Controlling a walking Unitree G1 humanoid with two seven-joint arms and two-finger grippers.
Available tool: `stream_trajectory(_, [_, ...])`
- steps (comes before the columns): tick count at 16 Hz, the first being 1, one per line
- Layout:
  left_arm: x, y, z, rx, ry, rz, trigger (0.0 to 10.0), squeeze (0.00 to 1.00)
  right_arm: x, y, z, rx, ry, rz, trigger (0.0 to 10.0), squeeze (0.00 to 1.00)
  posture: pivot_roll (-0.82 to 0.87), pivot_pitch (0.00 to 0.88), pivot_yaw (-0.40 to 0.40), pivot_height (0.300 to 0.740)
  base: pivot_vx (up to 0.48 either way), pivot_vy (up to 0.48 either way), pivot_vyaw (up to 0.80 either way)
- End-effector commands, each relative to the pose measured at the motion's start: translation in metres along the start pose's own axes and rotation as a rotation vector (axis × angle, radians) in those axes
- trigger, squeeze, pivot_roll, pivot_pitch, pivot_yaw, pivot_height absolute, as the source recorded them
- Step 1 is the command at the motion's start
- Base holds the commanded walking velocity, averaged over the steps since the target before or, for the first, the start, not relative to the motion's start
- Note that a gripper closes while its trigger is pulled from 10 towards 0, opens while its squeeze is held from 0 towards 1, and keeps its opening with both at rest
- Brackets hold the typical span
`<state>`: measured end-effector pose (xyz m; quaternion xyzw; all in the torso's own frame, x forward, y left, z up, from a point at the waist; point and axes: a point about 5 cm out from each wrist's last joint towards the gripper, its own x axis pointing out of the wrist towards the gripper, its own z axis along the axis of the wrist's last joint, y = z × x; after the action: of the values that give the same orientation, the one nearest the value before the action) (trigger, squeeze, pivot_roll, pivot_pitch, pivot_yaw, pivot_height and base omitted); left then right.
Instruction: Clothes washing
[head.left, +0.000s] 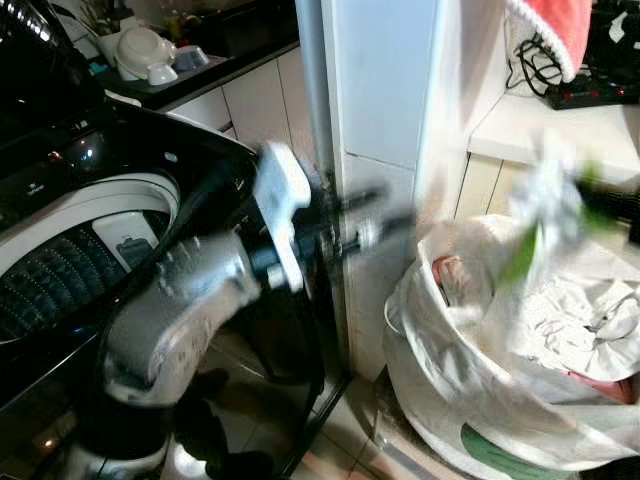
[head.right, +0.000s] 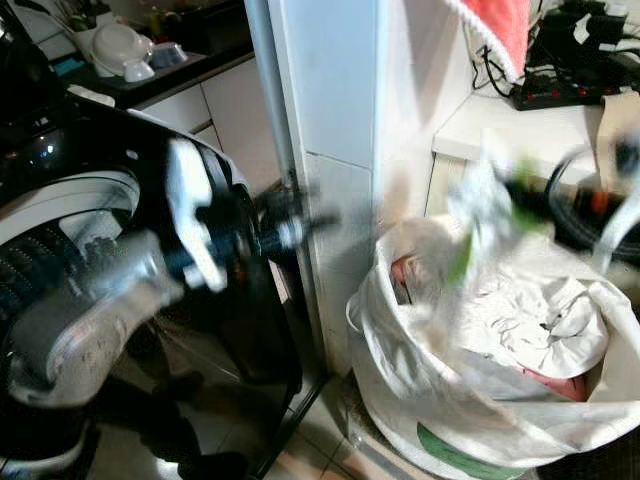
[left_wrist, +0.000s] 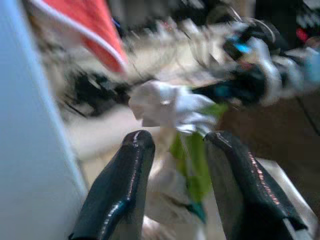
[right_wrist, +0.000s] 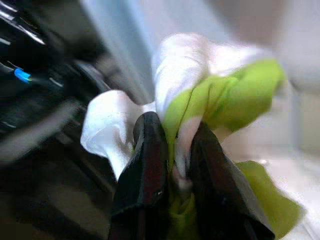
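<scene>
A white and green garment (head.left: 545, 200) hangs blurred above the white laundry bag (head.left: 450, 370), which holds more white clothes (head.left: 570, 320). My right gripper (right_wrist: 175, 127) is shut on that garment, with the cloth bunched between its fingers. My left arm reaches across in front of the washing machine (head.left: 80, 200), whose open drum (head.left: 60, 280) sits at the left. The left gripper (left_wrist: 179, 140) is open and empty, pointing toward the held garment from a short way off. In the head views it shows blurred by the white pillar (head.left: 385, 100).
The white pillar stands between the machine and the bag. A counter with dishes (head.left: 150, 55) lies behind the machine. A red towel (head.left: 560, 30) hangs over a shelf with a power strip (head.left: 590, 95) and cables at the right.
</scene>
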<state>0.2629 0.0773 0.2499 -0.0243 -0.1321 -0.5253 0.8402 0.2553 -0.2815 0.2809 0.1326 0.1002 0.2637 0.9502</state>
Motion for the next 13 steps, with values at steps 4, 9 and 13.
stream_trajectory(4, [0.016, 0.003, 0.02, 0.035, -0.116, 0.041, 10.0, 1.0, 0.04, 0.057, 0.026, 0.056, -0.127, 0.34, 0.0, 0.0, -0.1, 0.0, 0.112, 0.74, 0.0, 0.0, 0.0])
stream_trajectory(9, [0.026, -0.01, 0.03, -0.06, -0.239, -0.005, 10.0, 1.0, 0.072, 0.09, 0.026, 0.14, -0.111, 0.503, 0.0, 0.0, -0.09, 0.0, 0.098, 0.74, 0.0, 0.0, 0.0])
stream_trajectory(13, [0.032, -0.023, 0.008, -0.141, -0.175, -0.041, 10.0, 1.0, 0.088, 0.108, 0.029, 0.208, -0.118, 0.565, 0.0, 0.0, -0.09, 0.0, 0.095, 0.74, 0.0, 0.0, 0.0])
